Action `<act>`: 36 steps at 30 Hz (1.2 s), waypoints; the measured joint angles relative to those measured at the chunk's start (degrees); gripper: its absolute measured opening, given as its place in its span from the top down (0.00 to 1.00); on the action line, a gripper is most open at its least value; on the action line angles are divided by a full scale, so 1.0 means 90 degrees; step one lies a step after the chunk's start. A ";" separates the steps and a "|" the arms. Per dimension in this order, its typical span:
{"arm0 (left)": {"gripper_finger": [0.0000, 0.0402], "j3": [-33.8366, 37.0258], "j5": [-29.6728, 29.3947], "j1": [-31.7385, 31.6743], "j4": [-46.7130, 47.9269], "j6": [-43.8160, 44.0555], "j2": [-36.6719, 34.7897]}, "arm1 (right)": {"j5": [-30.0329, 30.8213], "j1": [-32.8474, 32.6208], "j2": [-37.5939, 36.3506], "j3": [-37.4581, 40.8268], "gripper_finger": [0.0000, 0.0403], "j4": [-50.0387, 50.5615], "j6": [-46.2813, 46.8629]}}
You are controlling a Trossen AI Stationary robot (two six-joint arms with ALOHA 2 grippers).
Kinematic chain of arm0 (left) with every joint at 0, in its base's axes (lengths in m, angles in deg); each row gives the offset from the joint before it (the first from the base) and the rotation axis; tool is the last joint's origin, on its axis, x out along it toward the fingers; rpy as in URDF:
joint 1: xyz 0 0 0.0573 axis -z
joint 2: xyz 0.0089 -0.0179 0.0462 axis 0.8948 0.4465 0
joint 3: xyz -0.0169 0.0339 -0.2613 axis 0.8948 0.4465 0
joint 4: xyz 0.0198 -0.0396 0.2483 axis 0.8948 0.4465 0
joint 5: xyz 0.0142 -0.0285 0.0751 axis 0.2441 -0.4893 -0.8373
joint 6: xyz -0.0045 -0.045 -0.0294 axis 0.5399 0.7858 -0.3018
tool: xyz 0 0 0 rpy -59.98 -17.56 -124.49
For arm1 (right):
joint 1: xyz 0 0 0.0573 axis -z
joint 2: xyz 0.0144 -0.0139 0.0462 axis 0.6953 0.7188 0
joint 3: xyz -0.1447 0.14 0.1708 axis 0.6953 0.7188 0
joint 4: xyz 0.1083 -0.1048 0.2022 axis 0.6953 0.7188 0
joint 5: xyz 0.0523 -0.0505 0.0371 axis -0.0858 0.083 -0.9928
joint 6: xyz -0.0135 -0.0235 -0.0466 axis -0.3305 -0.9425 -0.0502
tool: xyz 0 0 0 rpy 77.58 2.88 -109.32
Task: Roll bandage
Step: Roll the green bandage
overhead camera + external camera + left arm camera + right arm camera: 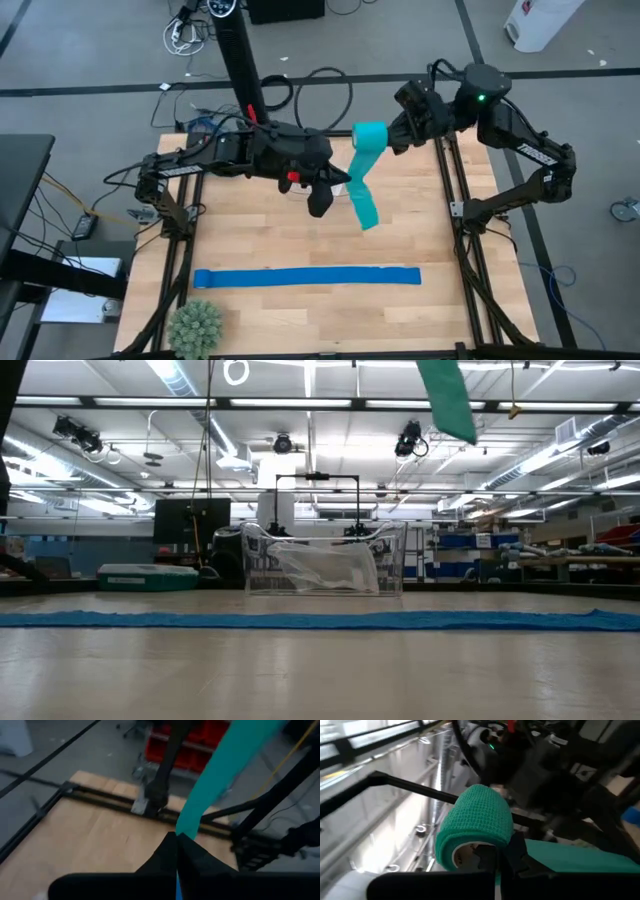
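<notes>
Above the surface (300,240), teal bandage (366,170) held aloft, roll pinched in right hand (392,135), tail pinched in left hand (325,200); clear bin (325,560) contents indistinct.

The bandage (366,170) is teal green with a fine woven mesh texture; the strip (306,277) lying flat is royal blue. The table (420,220) is pale wood planks. Both arms are black; the spiky ball (194,326) is grey-green
</notes>
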 joint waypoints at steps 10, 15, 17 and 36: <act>0.99 -0.0010 -0.0331 0.0068 0.0104 -0.0213 -0.0048 | -0.0495 0.0517 0.0000 0.0001 1.00 -0.0102 0.0216; 0.97 -0.0309 0.0241 0.0068 0.0116 -0.0646 -0.0107 | -0.0455 0.0529 0.0000 0.0000 1.00 0.0112 -0.0024; 0.96 -0.0414 0.0270 0.0068 0.0231 -0.0675 -0.0146 | -0.0455 0.0529 0.0000 -0.0002 1.00 0.0122 -0.0030; 0.68 -0.1483 -0.1569 0.0012 0.0868 -0.1455 -0.0180 | -0.0245 0.0334 0.0007 0.0440 1.00 0.0621 -0.0447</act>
